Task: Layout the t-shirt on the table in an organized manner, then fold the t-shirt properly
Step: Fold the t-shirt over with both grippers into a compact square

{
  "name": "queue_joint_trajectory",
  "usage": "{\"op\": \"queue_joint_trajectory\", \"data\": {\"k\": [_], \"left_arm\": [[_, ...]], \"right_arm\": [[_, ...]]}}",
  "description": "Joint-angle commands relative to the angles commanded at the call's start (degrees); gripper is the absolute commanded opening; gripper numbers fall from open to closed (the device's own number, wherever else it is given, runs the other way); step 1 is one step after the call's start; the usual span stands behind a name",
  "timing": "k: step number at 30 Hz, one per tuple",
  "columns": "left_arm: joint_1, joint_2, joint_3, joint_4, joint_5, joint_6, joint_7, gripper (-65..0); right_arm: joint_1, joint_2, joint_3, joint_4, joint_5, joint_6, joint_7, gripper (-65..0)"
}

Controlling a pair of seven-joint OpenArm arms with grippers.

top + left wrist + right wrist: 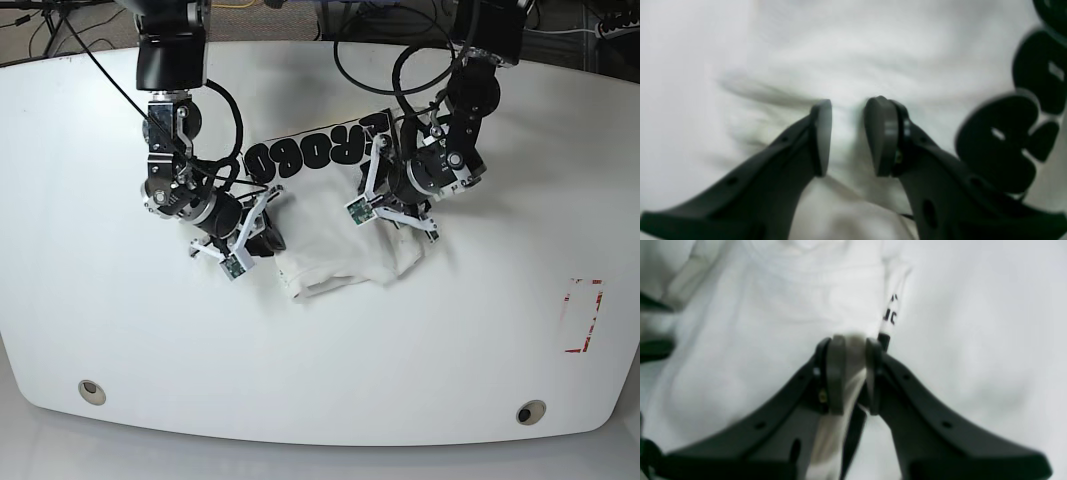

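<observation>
The white t-shirt (330,240) lies bunched and creased at the middle of the table (450,350), with its bold black lettering (310,152) along the far edge. My right gripper (268,236) is at the shirt's left edge. In the right wrist view that gripper (853,373) is shut on a fold of the t-shirt (756,340), next to a strip with small black text (890,315). My left gripper (388,218) is on the shirt's right part. Its pads (821,136) stand open over the cloth (873,50), and creases run toward them. The black letters (1000,140) are to the right in its wrist view.
A red tape mark (582,317) sits near the table's right edge. Two small round holes (91,391) (529,412) lie near the front edge. Black cables (225,110) hang from both arms over the back of the table.
</observation>
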Motion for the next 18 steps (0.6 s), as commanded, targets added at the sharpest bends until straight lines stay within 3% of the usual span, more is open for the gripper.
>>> {"op": "queue_joint_trajectory", "data": {"k": [4, 9, 15, 18], "left_arm": [[-0.35, -1.93, -1.05, -3.16, -0.09, 0.00, -0.62, -45.4], [-0.35, -2.11, -3.34, -4.13, 0.00, 0.00, -3.25, -45.4], [-2.29, -2.11, -3.69, -2.46, 0.00, 0.00, -2.73, -45.4], [-3.08, -2.02, -3.78, 2.46, 0.00, 0.00, -0.18, -45.4]], "right_arm": [[-2.20, 0.09, 0.26, -0.70, 0.00, 0.00, 0.18, -54.7], [-4.40, 0.09, 0.35, 1.32, 0.00, 0.00, 0.18, -54.7], [-5.80, 0.00, 0.35, 5.89, 0.00, 0.00, -0.09, -54.7], [-6.68, 0.00, 0.53, 10.02, 0.00, 0.00, -1.32, -54.7]]}}
